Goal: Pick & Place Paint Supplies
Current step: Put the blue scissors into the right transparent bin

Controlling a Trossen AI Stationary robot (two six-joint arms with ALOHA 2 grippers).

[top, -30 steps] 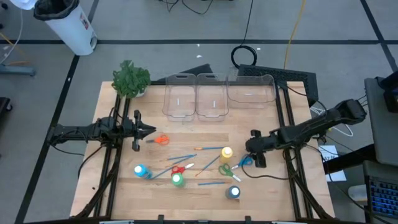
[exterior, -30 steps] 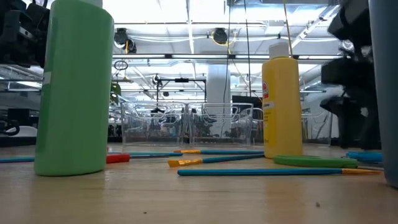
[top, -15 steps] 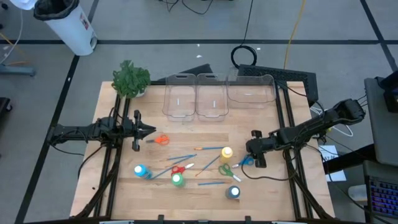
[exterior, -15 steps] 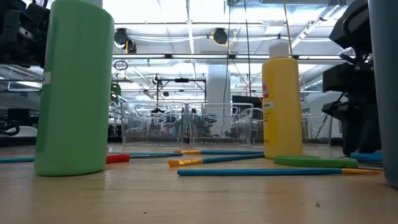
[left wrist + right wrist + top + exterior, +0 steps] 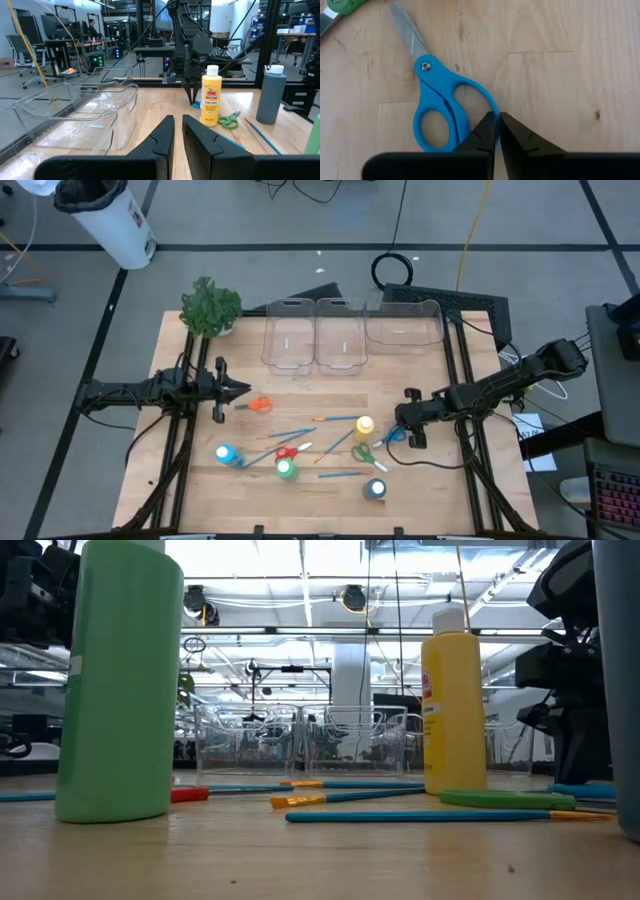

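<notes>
The right gripper [image 5: 496, 131] is closed on the thin handle loop of the blue scissors [image 5: 440, 102] at the lower centre of the right wrist view, so the scissors can swing or slip when lifted, while the left gripper [image 5: 177, 131], nearly closed on nothing, waits at the left of the high view.

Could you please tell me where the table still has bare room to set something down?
Bare wood lies between the clear bins and the yellow bottle, and at the front left corner beside the blue bottle. The front centre is crowded with brushes, scissors and bottles.
</notes>
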